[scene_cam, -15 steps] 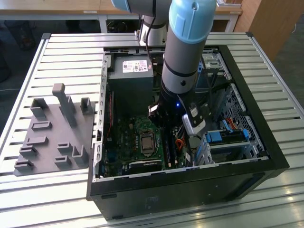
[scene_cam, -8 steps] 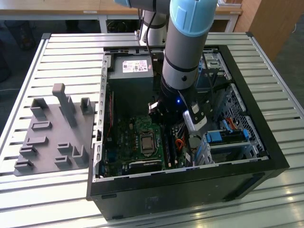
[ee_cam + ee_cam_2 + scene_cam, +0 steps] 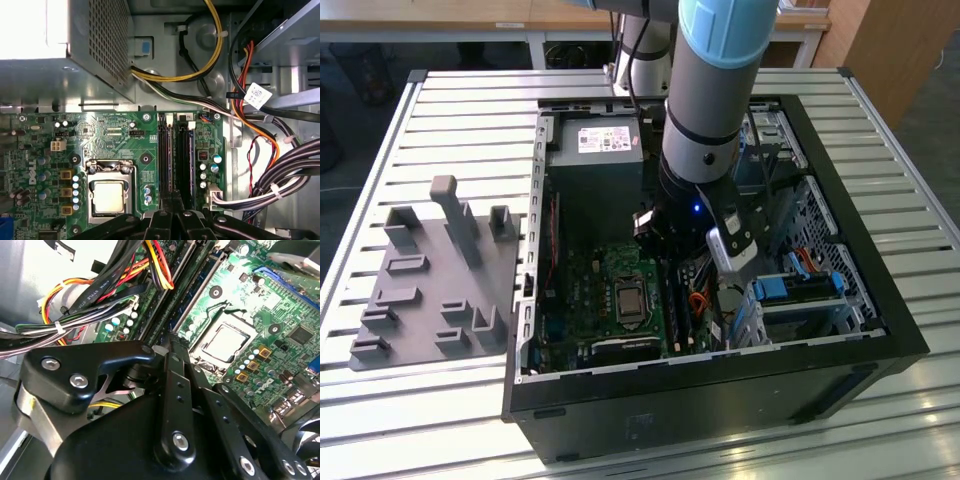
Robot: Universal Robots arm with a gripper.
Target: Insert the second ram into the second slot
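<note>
1. My arm (image 3: 715, 90) reaches down into the open computer case (image 3: 860, 330), which lies on a slatted metal table (image 3: 450, 110).
2. My gripper (image 3: 172, 212) hangs low over the green motherboard (image 3: 120, 140), right above the memory slots (image 3: 165, 150), beside the processor socket (image 3: 109, 192).
3. In both wrist views my black fingers (image 3: 172, 390) come together to a narrow tip over the slots, pressed close, but I cannot tell whether anything is pinched between them.
4. A long dark stick with a bluish edge, the second ram (image 3: 190, 160), appears to sit upright in the slot next to a first one; I cannot tell whether it is fully seated.
5. A bundle of black, red and yellow cables (image 3: 280, 170) runs just beside the slots.
6. The metal power supply box (image 3: 595, 145) sits at the far end of the case.
7. On the exterior view's left, a grey parts holder (image 3: 430, 270) rests on the table, apart from the case.
8. Blue drive brackets (image 3: 800, 290) sit in the case on the exterior view's right.
</note>
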